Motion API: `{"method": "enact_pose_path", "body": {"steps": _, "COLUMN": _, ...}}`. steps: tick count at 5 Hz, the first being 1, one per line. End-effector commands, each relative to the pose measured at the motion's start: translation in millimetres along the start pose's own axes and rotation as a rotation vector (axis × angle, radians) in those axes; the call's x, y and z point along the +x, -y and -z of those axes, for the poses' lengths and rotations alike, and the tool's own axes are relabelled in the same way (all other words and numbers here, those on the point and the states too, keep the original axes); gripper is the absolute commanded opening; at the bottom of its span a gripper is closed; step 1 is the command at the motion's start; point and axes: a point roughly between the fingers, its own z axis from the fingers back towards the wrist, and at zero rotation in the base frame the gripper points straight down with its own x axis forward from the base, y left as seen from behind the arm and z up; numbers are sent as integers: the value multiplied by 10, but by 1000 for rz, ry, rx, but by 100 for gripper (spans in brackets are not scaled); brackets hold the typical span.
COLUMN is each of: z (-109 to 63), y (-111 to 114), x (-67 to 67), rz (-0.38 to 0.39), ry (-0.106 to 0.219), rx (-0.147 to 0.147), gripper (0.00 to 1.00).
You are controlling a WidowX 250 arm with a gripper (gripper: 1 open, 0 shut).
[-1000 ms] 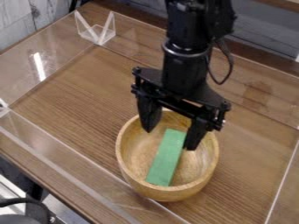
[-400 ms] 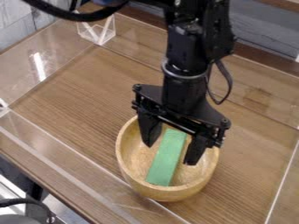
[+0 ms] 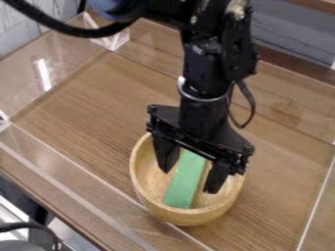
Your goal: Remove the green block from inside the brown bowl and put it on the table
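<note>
The hand (image 3: pixel 195 168) points straight down with its two fingers (image 3: pixel 167 155) spread wide, lowered inside the brown bowl (image 3: pixel 149 190) and straddling the far end of the green block (image 3: pixel 190 181), one finger on each side; whether either finger touches the block cannot be told. The block lies slanted in the bowl, its near end toward the near rim. The bowl sits toward the near side of the tabletop (image 3: pixel 105 98), close to the clear acrylic wall (image 3: pixel 53 172), with open wood to the left and far.
</note>
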Motion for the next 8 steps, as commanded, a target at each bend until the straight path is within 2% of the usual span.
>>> {"method": "enact_pose_path", "body": {"steps": 1, "z": 3, "y": 39, "x": 19, "rz": 14, "ry": 25, "rx": -9, "gripper": 100}}
{"method": "enact_pose_path", "body": {"steps": 7, "z": 333, "y": 20, "x": 49, "rz": 19, "ry": 46, "rx": -26, "gripper": 100}}
{"method": "enact_pose_path", "body": {"steps": 8, "z": 385, "y": 24, "x": 61, "rz": 19, "ry": 50, "rx": -26, "gripper": 0}}
